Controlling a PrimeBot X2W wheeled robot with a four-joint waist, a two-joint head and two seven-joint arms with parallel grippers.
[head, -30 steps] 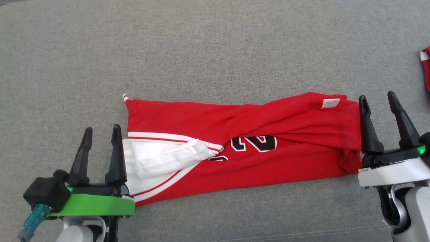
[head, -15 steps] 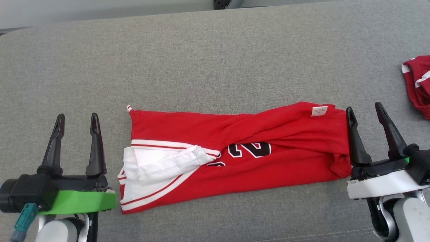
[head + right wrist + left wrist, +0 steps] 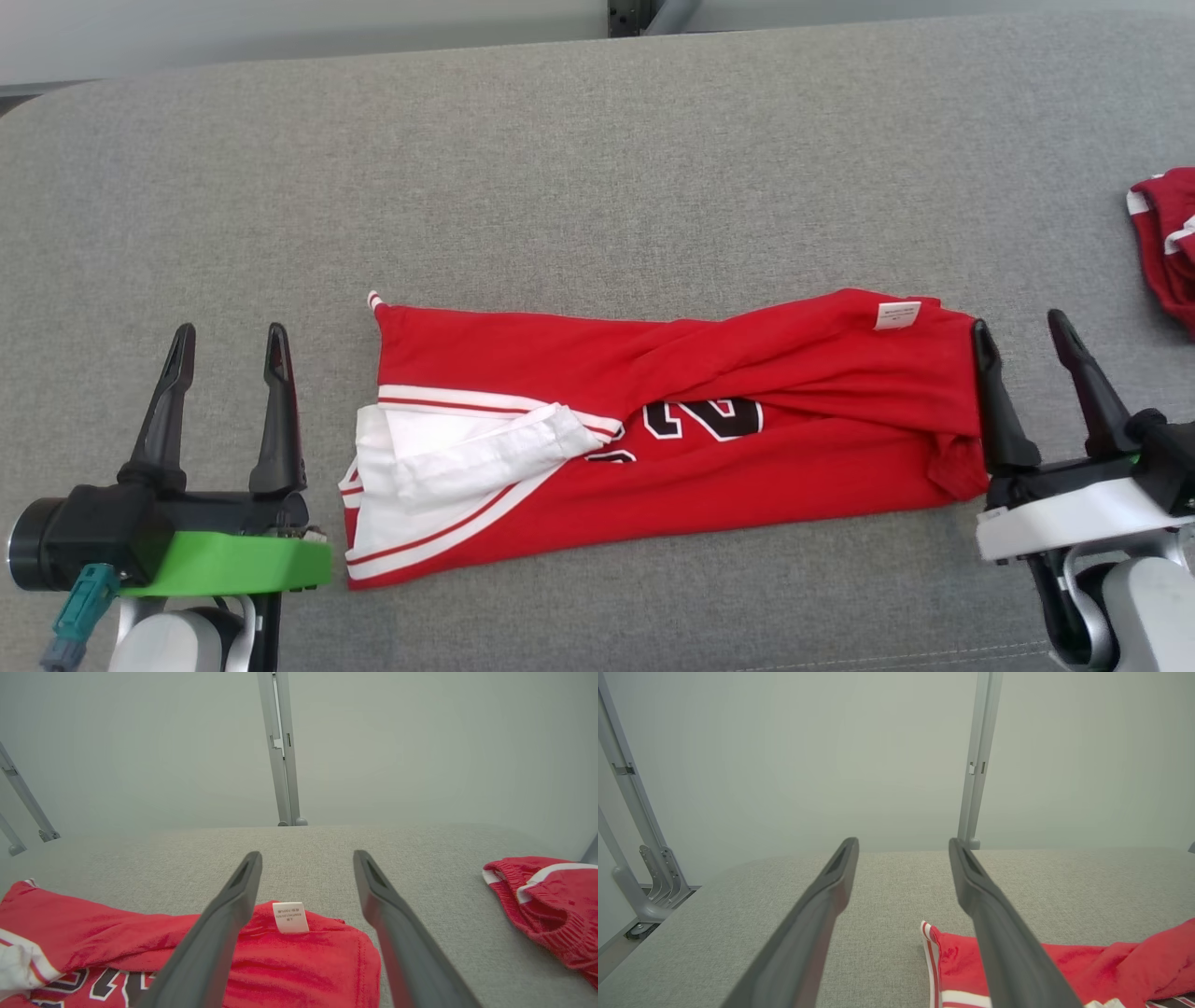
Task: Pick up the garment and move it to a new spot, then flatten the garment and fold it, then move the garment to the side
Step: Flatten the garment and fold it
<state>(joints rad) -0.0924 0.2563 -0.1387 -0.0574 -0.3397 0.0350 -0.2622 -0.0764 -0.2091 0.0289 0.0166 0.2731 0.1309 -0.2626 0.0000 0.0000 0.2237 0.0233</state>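
A red garment [image 3: 747, 364] with white trim and black numerals lies folded lengthwise across the grey cushioned surface [image 3: 597, 168], a white tag [image 3: 897, 315] near its right end. My left gripper [image 3: 227, 343] stands open just left of the white-trimmed end, apart from the cloth. At the garment's right end my right gripper [image 3: 1023, 325] is open, its left finger above the cloth edge. The left wrist view has the garment [image 3: 962, 956] low and to the right behind the open fingers [image 3: 822, 905]. The right wrist view shows the garment [image 3: 299, 961] and the tag [image 3: 290, 917] between the fingers.
A second red garment [image 3: 1167, 243] with white trim lies bunched at the right edge, also the red garment [image 3: 546, 900] in the right wrist view. Grey metal frame posts [image 3: 280, 751] stand behind the surface's far edge against a pale wall.
The camera view shifted, showing the surface's far edge. My left gripper has drawn away from the garment's white-trimmed end to the left. Both grippers stay open.
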